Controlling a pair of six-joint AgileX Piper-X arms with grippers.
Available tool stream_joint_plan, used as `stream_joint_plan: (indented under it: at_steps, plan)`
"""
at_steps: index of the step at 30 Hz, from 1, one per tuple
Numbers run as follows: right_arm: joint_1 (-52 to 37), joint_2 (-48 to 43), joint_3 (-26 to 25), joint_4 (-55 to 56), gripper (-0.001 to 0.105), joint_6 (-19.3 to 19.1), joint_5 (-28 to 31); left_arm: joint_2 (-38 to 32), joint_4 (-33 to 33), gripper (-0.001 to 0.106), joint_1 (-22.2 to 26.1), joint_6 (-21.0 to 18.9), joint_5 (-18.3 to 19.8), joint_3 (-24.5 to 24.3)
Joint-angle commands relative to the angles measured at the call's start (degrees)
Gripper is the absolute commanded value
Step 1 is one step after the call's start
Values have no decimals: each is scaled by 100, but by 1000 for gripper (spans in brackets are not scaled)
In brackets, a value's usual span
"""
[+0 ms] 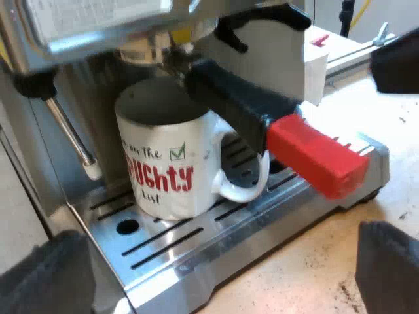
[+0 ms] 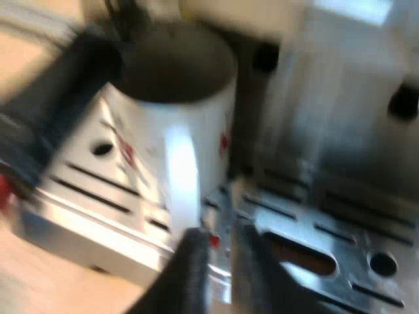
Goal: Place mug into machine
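Mug [image 1: 170, 163], white ceramic with red lettering and a dark inside, stands upright on the slotted steel drip tray [image 1: 196, 252] of the silver espresso machine [image 1: 78, 26]. It sits directly beneath the metal holder locked into the machine's front. The holder's dark handle [image 1: 242, 104], ending in a red block [image 1: 317, 157], juts out above the mug's white loop handle [image 2: 181, 183]. A thin steel steam wand [image 1: 69, 134] hangs beside the mug. The left tool [image 1: 222, 255] hovers before the tray over the pale tabletop [image 1: 308, 275], its black fingers [image 1: 389, 268] spread wide with nothing between them. The right tool [image 2: 221, 261] sits up above the tray, behind the holder's handle. Its fingers [image 2: 190, 268] are only a narrow gap apart and grip nothing.
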Motion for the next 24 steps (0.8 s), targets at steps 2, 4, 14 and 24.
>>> stream_joint_plan:
  at_steps: [2, 4, 14, 24]
  plan:
    - [304, -447, -12, -32, 0, -8, 57, -30, 535, 82, -28, 34, -90, -487]
    - [480, -609, -12, -32, 0, 21, 206, -28, 647, 82, -28, 34, 11, -697]
    - [1137, -666, -372, -120, 0, 263, 1067, -79, 1478, 82, -28, 34, 477, -1617]
    - [1049, 221, -785, -953, 0, 173, 1142, -421, 1486, 82, -28, 14, 583, -1776]
